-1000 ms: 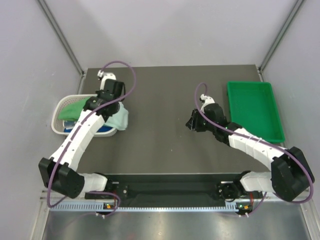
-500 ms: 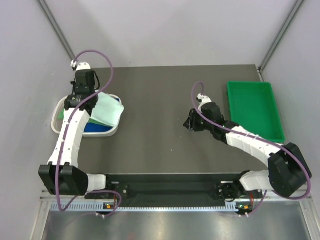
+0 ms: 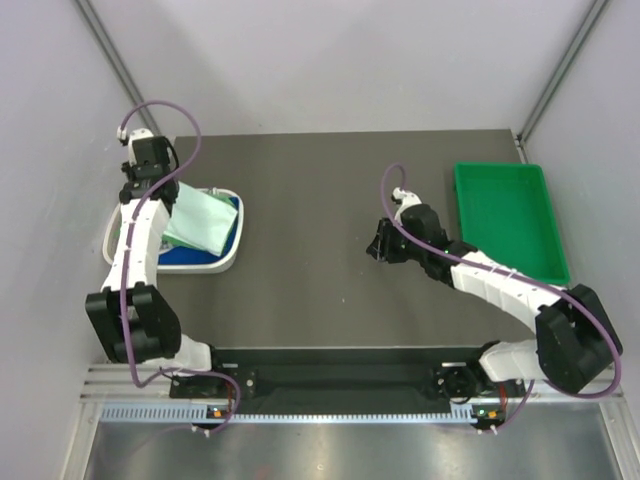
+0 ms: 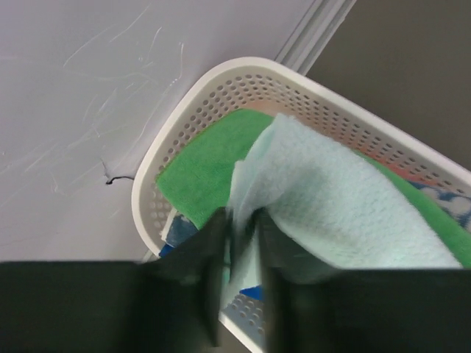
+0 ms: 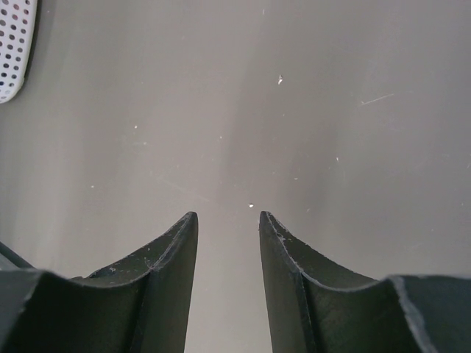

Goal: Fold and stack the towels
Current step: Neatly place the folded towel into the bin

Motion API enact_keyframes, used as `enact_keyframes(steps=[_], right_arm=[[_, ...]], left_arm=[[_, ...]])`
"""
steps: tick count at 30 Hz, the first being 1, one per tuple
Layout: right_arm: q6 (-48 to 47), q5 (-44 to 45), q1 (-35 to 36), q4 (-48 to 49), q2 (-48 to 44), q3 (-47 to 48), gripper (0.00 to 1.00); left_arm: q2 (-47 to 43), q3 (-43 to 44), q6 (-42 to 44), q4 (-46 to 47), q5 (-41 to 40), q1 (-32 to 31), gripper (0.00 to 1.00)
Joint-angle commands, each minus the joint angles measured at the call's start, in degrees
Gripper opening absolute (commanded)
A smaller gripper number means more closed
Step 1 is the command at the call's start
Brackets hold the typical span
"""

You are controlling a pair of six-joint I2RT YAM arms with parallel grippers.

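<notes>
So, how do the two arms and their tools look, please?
The left arm and right arm have white shells and black joints. A purple cable loops from each wrist. The left tool and right tool each have two dark tapered fingers.

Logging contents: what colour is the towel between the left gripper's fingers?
The towel is pale mint; left wrist view.

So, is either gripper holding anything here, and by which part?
The left gripper is letting go of the mint towel's edge, over the basket. The right gripper is open, empty.
</notes>
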Motion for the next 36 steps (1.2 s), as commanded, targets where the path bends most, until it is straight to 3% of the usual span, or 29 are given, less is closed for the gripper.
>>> enact_keyframes(steps=[1, 8, 14, 15, 19, 22, 27, 30, 31, 34, 36], right_arm=[[-0.96, 0.01, 0.98, 1.53, 0.56, 2.26, 0.39], [-0.96, 0.18, 0.89, 1.44, -0.14, 1.47, 0.4], [-1.23, 1.06, 0.8, 1.0, -0.93, 1.91, 0.41], [-1.05, 1.32, 0.89, 0.74, -0.93, 2.08, 0.41], [-1.23, 2.29, 0.8, 0.47, -1.63, 2.96, 0.42], [-1.75, 3.34, 0.89, -0.4, -2.34, 4.19, 0.45], [-2.72, 6.32, 0.98, -1.9, -5.5, 5.95, 0.53], [-2.98, 8.0, 0.8, -2.43, -8.05, 6.48, 0.64], [-3.07, 8.27, 0.8, -2.52, -8.66, 6.48, 0.76], [-3.33, 10.11, 0.8, -2.87, -11.65, 6.39, 0.97], [-3.42, 11.86, 0.72, -2.78, -14.11, 5.87, 1.0]], left_arm=[[2.98, 1.43, -5.14, 3.21, -1.67, 1.9, 0.39], [6.6, 3.1, -9.28, 3.04, -1.5, 3.13, 0.59], [4.68, 4.78, -10.68, 3.74, 2.53, 2.96, 0.62], [4.15, 4.25, -11.47, 3.74, 5.42, 2.7, 0.69], [-0.32, 0.13, -13.93, 6.1, 10.19, -0.64, 0.72], [-4.1, -5.14, -15.43, 8.13, 10.1, -6.43, 0.72], [-8.95, -12.09, -17.53, 11.82, 9.05, -22.16, 0.73], [-10.27, -14.72, -18.68, 13.57, 10.1, -30.6, 0.73], [-10.53, -15.52, -18.68, 14.46, 10.8, -32.53, 0.74], [-10.36, -17.98, -19.04, 17.17, 12.73, -39.83, 0.75], [-9.75, -18.6, -19.04, 17.63, 13.88, -44.31, 0.75]])
